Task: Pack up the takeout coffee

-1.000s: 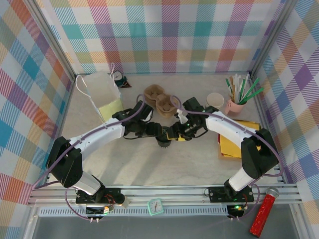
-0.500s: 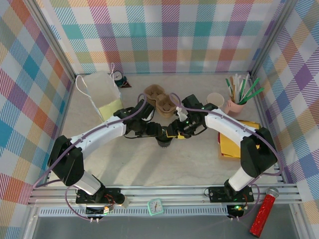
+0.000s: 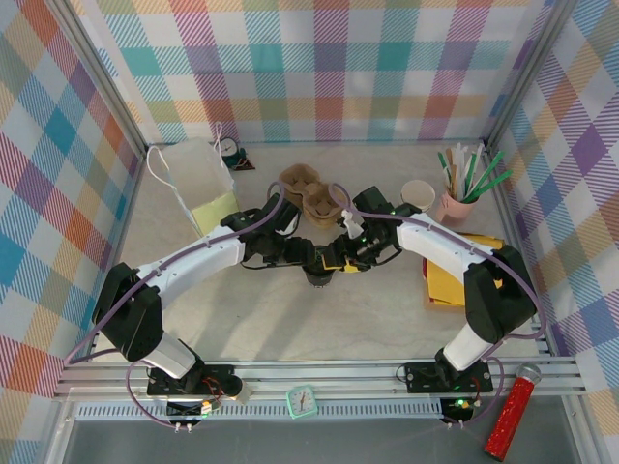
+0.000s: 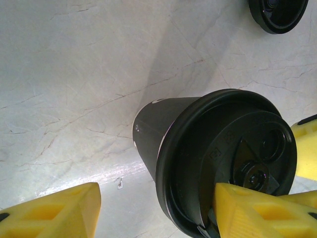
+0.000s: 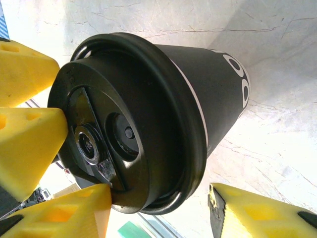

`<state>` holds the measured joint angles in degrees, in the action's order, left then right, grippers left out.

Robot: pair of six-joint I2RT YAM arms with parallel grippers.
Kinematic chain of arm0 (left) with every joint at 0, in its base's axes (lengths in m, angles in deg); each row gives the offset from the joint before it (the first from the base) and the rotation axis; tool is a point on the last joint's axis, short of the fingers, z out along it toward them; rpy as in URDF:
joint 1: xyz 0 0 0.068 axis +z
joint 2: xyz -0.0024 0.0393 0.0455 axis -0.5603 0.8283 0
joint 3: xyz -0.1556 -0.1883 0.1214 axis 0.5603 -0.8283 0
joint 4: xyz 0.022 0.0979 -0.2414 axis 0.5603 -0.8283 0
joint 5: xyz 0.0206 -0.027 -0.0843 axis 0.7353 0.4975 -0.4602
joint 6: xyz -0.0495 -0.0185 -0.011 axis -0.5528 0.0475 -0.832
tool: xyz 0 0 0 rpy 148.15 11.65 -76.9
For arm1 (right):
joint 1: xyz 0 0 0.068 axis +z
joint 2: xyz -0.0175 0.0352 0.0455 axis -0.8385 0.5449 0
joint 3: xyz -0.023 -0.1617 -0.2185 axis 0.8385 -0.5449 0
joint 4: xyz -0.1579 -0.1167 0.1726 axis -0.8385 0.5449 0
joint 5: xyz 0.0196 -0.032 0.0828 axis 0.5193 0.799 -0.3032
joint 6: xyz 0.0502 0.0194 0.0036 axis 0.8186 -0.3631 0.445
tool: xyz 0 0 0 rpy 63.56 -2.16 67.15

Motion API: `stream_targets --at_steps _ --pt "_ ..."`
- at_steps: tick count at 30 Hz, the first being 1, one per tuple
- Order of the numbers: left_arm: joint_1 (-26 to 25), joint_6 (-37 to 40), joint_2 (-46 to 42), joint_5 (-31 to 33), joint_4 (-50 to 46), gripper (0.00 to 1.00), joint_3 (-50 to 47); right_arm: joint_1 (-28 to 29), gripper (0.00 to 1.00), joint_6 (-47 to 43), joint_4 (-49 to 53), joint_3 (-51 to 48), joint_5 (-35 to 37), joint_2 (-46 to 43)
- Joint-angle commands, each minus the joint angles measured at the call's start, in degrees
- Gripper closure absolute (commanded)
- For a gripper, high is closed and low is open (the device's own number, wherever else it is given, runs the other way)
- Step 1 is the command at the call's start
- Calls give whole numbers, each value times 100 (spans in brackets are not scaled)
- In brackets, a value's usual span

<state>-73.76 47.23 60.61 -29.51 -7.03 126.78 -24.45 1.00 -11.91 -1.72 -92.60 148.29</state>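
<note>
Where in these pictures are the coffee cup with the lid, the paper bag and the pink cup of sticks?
coffee cup (image 5: 119, 129): right wrist view, middle of its black lid.
paper bag (image 3: 189, 172): top view, its white side panel.
pink cup (image 3: 453, 207): top view, its wall below the sticks.

- The takeout coffee (image 3: 317, 276), a dark cup with white markings, stood upright on the table (image 3: 271, 319), mid-workspace.
- Its black lid (image 5: 124, 124) sat fully on.

We see a cardboard cup carrier (image 3: 305, 188) at upper centre, a pink cup of sticks (image 3: 453, 206) upper right, and yellow sheets (image 3: 447, 283) just below it.
</note>
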Motion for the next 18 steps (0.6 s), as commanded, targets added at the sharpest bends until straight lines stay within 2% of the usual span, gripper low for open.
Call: stream_targets --at_steps 1,5,10,14,17,18 --pt "-103 132 144 140 -456 38 166 35 43 -88 380 223 294 42" --pt "-101 126 130 159 -593 32 619 34 38 -44 499 637 241 -8" --pt "-53 101 166 296 -738 20 1256 -16 33 -45 692 1189 330 -23" --pt "53 53 226 435 -722 14 1661 -160 35 50 685 1429 697 -52" --pt "162 13 321 739 -705 0 1900 -299 40 205 462 1490 1065 8" --pt "186 2 362 868 -675 0 1959 -354 42 236 446 1566 1197 77"
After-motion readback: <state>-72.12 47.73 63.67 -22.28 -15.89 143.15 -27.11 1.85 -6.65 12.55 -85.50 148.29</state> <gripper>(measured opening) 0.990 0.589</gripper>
